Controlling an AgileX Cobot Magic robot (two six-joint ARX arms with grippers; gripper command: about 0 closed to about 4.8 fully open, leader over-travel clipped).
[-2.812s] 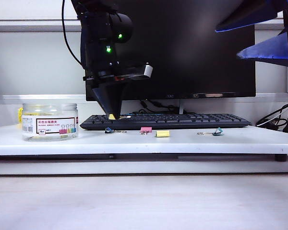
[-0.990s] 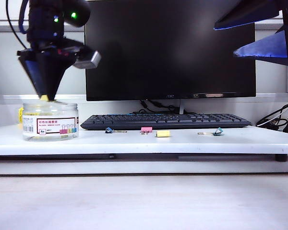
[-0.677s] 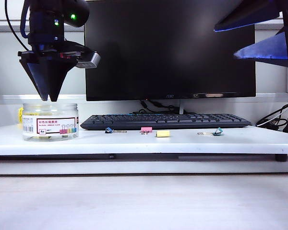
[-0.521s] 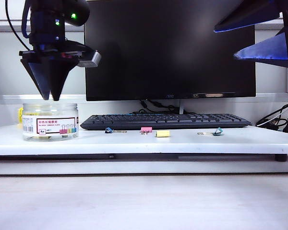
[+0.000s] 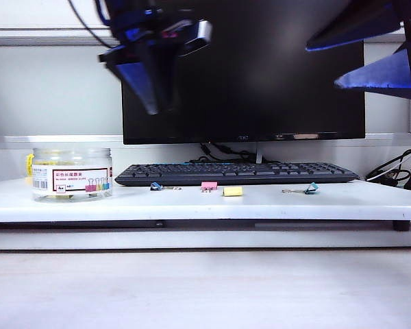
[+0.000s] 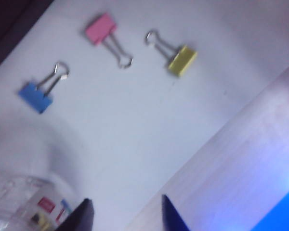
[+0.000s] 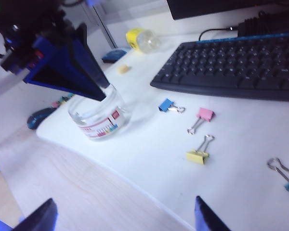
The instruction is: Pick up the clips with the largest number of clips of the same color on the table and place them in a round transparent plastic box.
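Left tool (image 5: 153, 108) swung from clear jar (image 5: 71, 174).

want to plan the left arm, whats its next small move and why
Probably carry the left gripper over and down to the yellow clip. Its jaws look open and empty, and that clip lies on the table, outside the round box.

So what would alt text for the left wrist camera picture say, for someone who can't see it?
A blue clip, a pink clip and a yellow clip lie apart on a white table, seen from above. The left gripper shows as two dark fingertips spread open, empty, with the clear round box blurred beside them.
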